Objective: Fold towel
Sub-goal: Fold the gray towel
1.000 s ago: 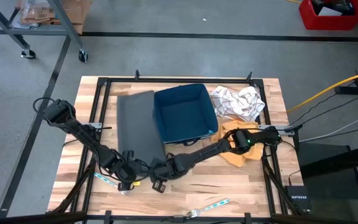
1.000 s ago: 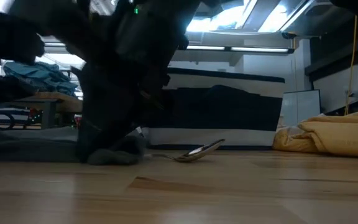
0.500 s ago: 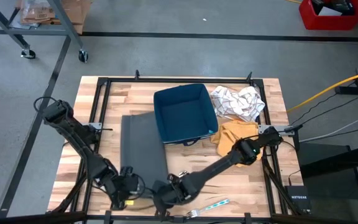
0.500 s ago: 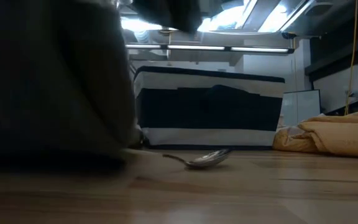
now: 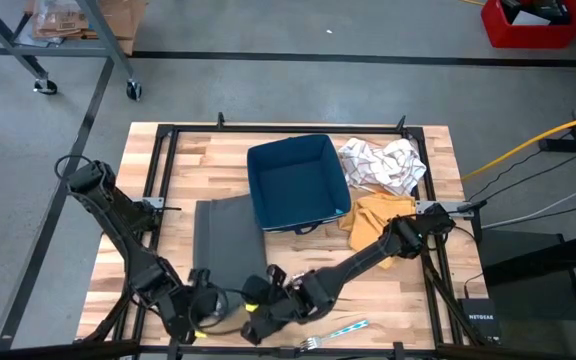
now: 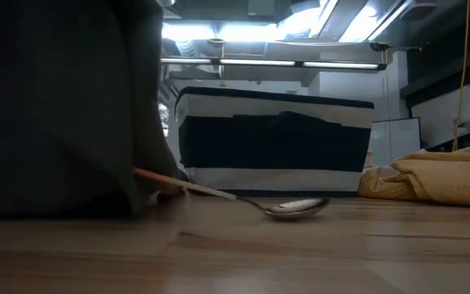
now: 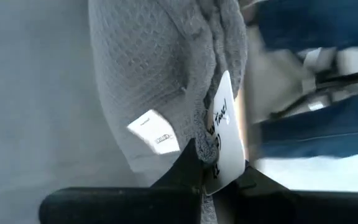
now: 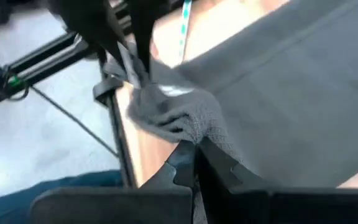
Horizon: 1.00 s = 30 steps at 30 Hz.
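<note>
The wooden table (image 5: 298, 285) carried the grey towel (image 5: 223, 245), which lay flat beside the blue bin (image 5: 298, 182) and ran toward the table's near edge, where its near end was gathered up and partly covered by the two arms. In the low view that same towel (image 6: 59, 106) filled the left of the picture as a dark mass, so nothing behind it could be made out. The blue bin stood in the middle of the far half of the table; just beside it lay a crumpled patterned white cloth (image 5: 380, 163), with a yellow cloth (image 5: 373, 220) near it, part of which was hidden under the right arm. The left gripper (image 5: 196, 318) sat at the near edge with its fingers pinched together on the towel's corner; the left wrist view showed the weave bunched between the fingers (image 7: 185, 168) with a white label (image 7: 224, 140) caught there, its writing only partly readable, with the word 'Towel' on it. The right gripper (image 5: 259, 325) was just beside it, also clamped on the towel's edge, and the right wrist view showed the fabric (image 8: 185, 124) drawn up into its closed fingertips (image 8: 182, 165). A spoon (image 6: 288, 209) lay on the wood in the low view, its handle running under the towel and out of sight. A fork (image 5: 336, 334) with a striped handle lay near the table's near edge, cut close to the frame.
</note>
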Available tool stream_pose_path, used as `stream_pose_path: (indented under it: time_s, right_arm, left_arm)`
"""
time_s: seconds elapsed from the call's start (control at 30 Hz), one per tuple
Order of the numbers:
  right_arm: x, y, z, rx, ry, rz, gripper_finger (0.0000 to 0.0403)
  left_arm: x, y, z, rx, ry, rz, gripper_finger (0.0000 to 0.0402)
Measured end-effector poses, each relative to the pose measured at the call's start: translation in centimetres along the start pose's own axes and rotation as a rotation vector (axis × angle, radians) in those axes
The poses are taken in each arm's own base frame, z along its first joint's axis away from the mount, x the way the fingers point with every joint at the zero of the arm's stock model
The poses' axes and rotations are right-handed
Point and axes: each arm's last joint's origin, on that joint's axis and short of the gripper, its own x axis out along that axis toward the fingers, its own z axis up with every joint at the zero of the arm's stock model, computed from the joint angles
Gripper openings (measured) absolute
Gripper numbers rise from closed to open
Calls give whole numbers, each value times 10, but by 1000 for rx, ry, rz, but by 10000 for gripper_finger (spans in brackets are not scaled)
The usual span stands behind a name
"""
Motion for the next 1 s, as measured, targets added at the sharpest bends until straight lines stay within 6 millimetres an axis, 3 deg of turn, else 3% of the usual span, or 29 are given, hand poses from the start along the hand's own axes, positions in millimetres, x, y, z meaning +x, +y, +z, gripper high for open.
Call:
stream_pose_path:
  time_s: [0.33,0.53,0.7,0.87,1.0]
  right_arm:
    - [18,-43,38,42,-17,-104,12]
    - [30,-74,53,72,44,-160,12]
    - [34,-94,63,88,71,-209,12]
    - [38,-112,74,106,60,-258,16]
    - [45,-128,81,127,67,-285,51]
  left_arm:
    - [-17,28,-13,-18,98,395,7]
    - [-20,39,-13,18,87,531,15]
    - [-12,51,-14,46,55,610,16]
    - [3,75,-23,-5,49,737,17]
    - [16,96,-35,-37,97,816,17]
